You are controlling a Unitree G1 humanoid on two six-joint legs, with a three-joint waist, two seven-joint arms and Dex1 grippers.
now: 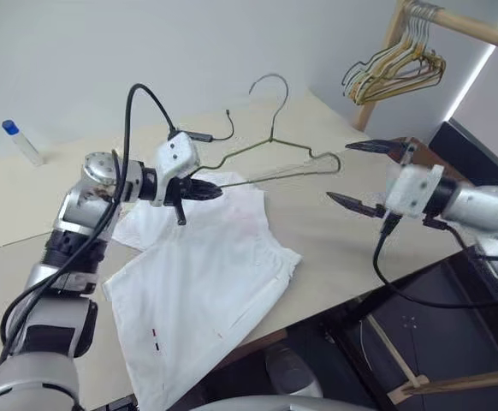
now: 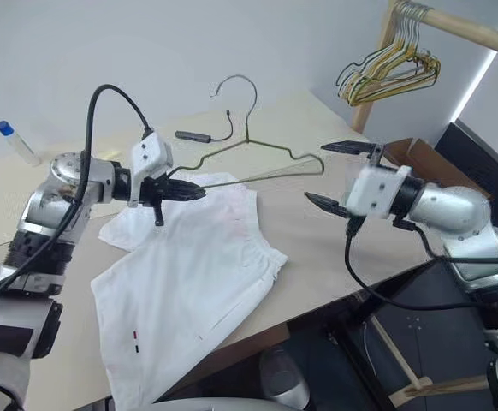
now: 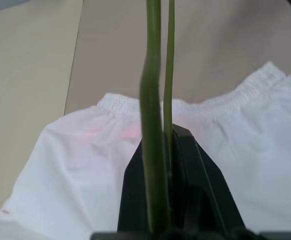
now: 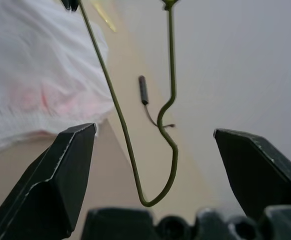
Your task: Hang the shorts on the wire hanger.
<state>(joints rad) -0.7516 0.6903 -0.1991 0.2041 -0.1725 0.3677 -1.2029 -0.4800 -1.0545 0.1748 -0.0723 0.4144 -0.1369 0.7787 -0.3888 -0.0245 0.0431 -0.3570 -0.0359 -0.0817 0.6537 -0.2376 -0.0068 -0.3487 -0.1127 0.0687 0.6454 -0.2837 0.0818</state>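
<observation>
The white shorts [image 1: 206, 282] lie flat on the table, waistband toward the right, with a tiny red mark [image 1: 155, 334] near one hem. The olive wire hanger [image 1: 271, 141] is held up over the waistband with its hook pointing up. My left gripper [image 1: 210, 192] is shut on the hanger's left corner, and the wire [image 3: 153, 125] runs out between its fingers. My right gripper [image 1: 339, 171] is open around the hanger's right corner [image 4: 155, 200], and its fingers stand apart from the wire.
A bunch of yellow and green hangers [image 1: 399, 68] hangs on a wooden rail at the back right. A black cable with a grey adapter [image 1: 202, 135] lies behind the hanger. A blue-capped bottle [image 1: 20, 141] lies at the far left. The table's front edge [image 1: 360, 291] runs under my right arm.
</observation>
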